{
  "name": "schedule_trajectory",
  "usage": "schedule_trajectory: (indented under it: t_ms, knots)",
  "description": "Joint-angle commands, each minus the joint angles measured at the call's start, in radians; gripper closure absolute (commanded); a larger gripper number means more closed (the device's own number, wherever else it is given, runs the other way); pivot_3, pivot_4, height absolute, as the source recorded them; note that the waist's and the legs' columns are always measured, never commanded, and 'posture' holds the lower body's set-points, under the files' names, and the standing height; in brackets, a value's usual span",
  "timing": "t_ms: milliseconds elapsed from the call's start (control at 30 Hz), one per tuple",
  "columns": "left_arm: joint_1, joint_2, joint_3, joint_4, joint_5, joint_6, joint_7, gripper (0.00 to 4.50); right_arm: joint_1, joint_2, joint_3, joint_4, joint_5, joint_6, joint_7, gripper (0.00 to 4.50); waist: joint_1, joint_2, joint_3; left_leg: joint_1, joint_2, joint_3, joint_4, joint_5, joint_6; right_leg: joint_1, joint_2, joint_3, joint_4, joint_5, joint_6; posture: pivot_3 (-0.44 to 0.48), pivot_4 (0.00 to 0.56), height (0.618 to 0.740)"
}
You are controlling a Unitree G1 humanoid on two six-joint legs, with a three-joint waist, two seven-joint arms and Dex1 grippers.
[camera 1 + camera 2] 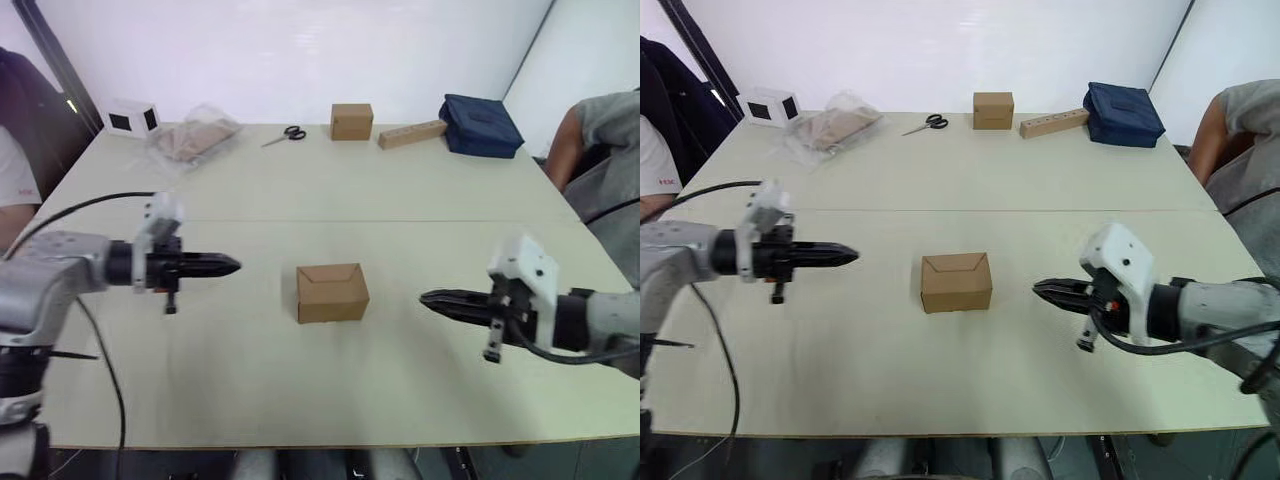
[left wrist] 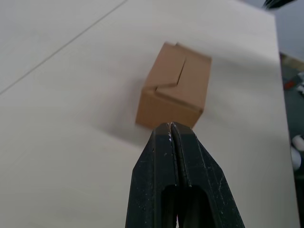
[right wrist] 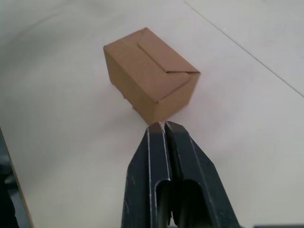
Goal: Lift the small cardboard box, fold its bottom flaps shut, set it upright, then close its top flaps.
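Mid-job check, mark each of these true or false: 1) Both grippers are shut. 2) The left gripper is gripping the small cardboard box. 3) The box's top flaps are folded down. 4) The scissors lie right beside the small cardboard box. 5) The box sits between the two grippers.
1) True: the left gripper and the right gripper both have their fingers pressed together.
2) False: the small cardboard box rests on the table, clear of both grippers.
3) True: the flaps lie flat across its top.
4) False: the scissors lie at the far side of the table, near the brown cardboard cube.
5) True: each gripper points at it from its own side.
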Motion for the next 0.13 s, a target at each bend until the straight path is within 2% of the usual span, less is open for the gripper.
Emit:
schedule_trajectory:
  t_ms: [33, 133]
  knots:
    - [0.092, 0.068, 0.072, -0.06, -0.012, -0.042, -0.068, 4.48, 0.052, -0.055, -0.1, 0.016, 0.002, -0.017, 0.067, 4.5, 0.001, 0.0, 0.0, 0.0, 0.0, 0.0, 0.0, 0.0, 0.0, -0.001, 0.0, 0.0, 0.0, 0.0, 0.0, 0.0, 0.15, 0.74]
    - [0.147, 0.096, 0.107, -0.073, -0.02, -0.057, -0.085, 4.48, 0.099, -0.084, -0.144, 0.045, -0.025, -0.039, 0.109, 4.5, 0.003, 0.0, 0.0, -0.001, 0.001, 0.0, 0.0, 0.0, 0.0, -0.001, -0.001, 0.0, 0.0, 0.0, 0.0, 0.0, 0.15, 0.74]
